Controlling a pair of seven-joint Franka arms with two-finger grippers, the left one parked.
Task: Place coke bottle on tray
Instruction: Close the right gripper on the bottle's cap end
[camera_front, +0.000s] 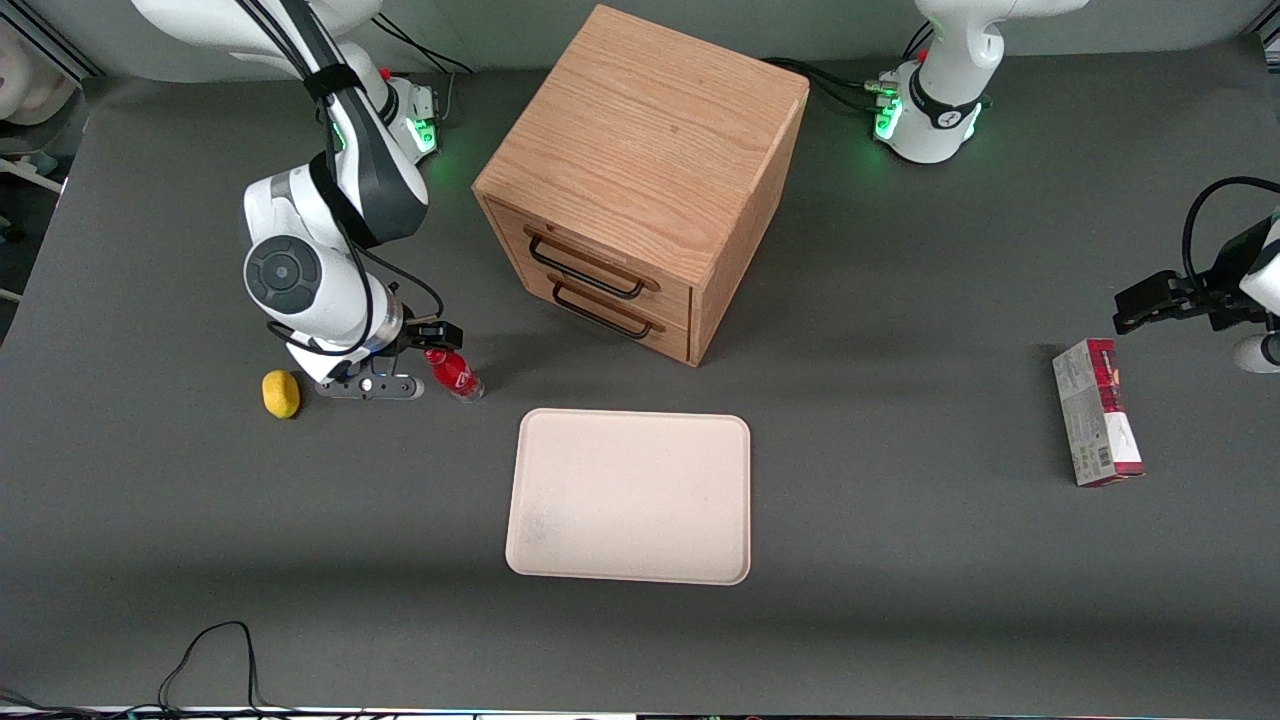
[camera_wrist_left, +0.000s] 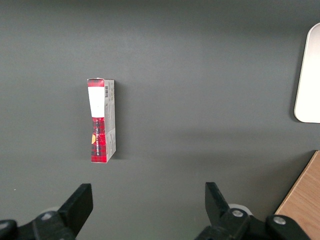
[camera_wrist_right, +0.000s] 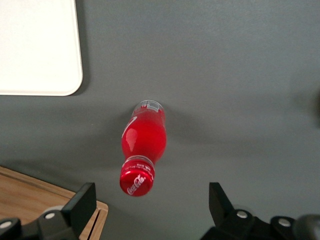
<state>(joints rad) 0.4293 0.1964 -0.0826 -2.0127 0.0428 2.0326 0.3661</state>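
Fingers (camera_wrist_right: 85, 205) spread wide apart, nothing between them; the gripper (camera_wrist_right: 150, 207) hangs above the coke bottle (camera_wrist_right: 142, 152), not touching it. In the wrist view the bottle sits roughly midway between the fingers, so the gripper is about centred on it. Judgement: pre-grasp hover, wide opening chosen to clear the bottle's body before descent.

Front view, working arm's end first: lemon-like yellow object (camera_front: 281, 394) on the bench (camera_front: 900, 560), just beside the gripper (camera_front: 372, 388). Coke bottle (camera_front: 455, 374) next, on the bare bench at the gripper's side. It seems to stand upright, red cap uppermost and clear base on the bench, though a slight tilt cannot be ruled out. Long axis therefore roughly vertical, cap toward the wrist camera; the slant seen there looks like perspective.

Tray (camera_front: 630, 495) lies flat, near the bottle and nearer the front camera, nothing on it. One rounded corner of the tray (camera_wrist_right: 45, 50) shows in the wrist view, apart from the bottle. Wooden drawer cabinet (camera_front: 640, 180) stands farther from the front camera than the tray, two black handles facing the bench.

Red-and-grey carton (camera_front: 1097, 412) lies toward the parked arm's end, well apart from everything.

Judgement: task not begun in effect; bottle not yet held. Short carry once gripped.
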